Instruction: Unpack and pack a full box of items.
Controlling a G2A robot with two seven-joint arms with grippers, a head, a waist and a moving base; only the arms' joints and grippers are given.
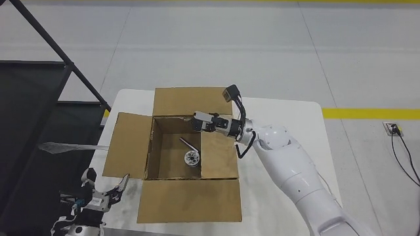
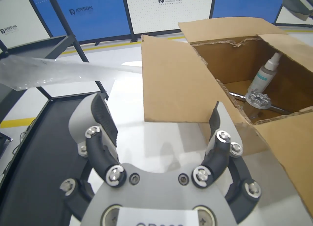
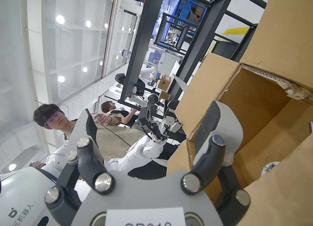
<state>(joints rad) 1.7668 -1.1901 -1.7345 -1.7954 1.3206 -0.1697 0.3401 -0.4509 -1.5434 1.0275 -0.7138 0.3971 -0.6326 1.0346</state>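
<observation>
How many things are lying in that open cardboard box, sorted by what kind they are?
spray bottle: 1
round toothed metal disc: 1
metal rod: 1
Total: 3 things visible inside the cardboard box; part of its floor is hidden by the walls.

Top view high above table [image 1: 295,118], wrist views close, tilted, all sharing the box [image 1: 190,200]

The box [image 2: 227,63] is matt corrugated cardboard, the disc [image 2: 258,99] shiny metal.
</observation>
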